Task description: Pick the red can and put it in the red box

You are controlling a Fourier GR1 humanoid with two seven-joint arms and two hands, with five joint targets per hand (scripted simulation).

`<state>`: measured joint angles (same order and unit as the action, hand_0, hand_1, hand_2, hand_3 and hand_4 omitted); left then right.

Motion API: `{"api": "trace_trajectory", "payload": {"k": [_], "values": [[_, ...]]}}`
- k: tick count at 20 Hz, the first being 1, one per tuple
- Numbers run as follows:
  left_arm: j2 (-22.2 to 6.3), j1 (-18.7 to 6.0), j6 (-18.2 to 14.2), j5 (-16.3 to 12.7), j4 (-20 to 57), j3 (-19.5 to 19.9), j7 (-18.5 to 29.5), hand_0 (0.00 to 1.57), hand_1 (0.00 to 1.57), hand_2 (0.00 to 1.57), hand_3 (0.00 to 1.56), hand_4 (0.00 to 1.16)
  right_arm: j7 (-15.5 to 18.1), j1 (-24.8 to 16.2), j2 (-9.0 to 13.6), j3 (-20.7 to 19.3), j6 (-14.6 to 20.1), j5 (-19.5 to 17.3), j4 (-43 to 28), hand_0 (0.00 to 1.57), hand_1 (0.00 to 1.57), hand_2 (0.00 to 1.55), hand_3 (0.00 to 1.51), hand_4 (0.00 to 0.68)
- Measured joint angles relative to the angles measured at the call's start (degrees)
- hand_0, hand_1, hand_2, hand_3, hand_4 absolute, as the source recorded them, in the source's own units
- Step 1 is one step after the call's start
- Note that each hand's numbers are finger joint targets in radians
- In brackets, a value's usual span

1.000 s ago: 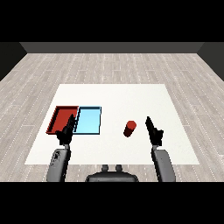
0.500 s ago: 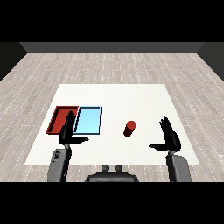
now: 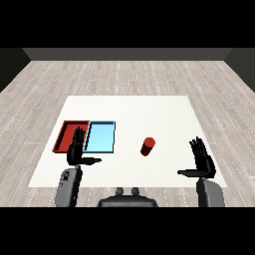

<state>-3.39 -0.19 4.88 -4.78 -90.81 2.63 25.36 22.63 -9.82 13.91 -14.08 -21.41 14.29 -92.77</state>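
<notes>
A small red can (image 3: 147, 146) stands upright on the white table (image 3: 149, 114), right of the trays. The red tray (image 3: 66, 136) lies at the left with the light blue tray (image 3: 100, 136) touching its right side. My right hand (image 3: 202, 161) is open, fingers straight and thumb pointing left, well to the right of the can and nearer to me, not touching it. My left hand (image 3: 76, 149) is open too, raised in front of the seam between the two trays and covering part of the red tray's near right corner.
Grey wood flooring (image 3: 129, 74) surrounds the table. Bare white surface lies between the can and my right hand.
My right hand has moved right and back toward me, away from the can, and turned so its thumb points left. The left hand has opened, its thumb swinging out to the right, and the can has stayed put.
</notes>
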Motion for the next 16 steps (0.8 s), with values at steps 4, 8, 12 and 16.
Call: {"api": "trace_trajectory", "payload": {"k": [4, 8, 12, 16], "values": [[0.0, 0.27, 0.51, -0.16, 0.06, 0.26, 0.85, 0.0, 0.0, 0.0, 0.0, 0.0, 0.58, 0.07, -0.4, -1.31, -1.59, -0.19, 0.53, 0.0, 0.0, 0.0, 0.0, 0.0], [0.35, 0.86, 0.89, -0.69, -0.39, 0.3, 1.27, 0.0, 0.0, 0.0, 0.0, 0.0, -0.8, 1.45, -1.24, -1.77, -1.59, -0.22, 1.35, 0.0, 0.0, 0.0, 0.0, 0.0], [0.7, 0.55, 0.6, -0.44, 0.07, 0.33, 1.82, 0.0, 0.0, 0.0, 0.0, 0.0, -1.08, 0.96, -3.12, -0.45, -1.64, -1.69, 0.67, 0.0, 0.0, 0.0, 0.0, 0.0], [0.84, 1.61, 0.67, -0.34, -0.45, 0.26, 2.36, 0.0, 0.0, 0.0, 0.0, 0.0, -3.14, 5.21, -2.99, -0.33, -0.58, -2.63, 3.33, 0.0, 0.0, 0.0, 0.0, 0.0]]}}
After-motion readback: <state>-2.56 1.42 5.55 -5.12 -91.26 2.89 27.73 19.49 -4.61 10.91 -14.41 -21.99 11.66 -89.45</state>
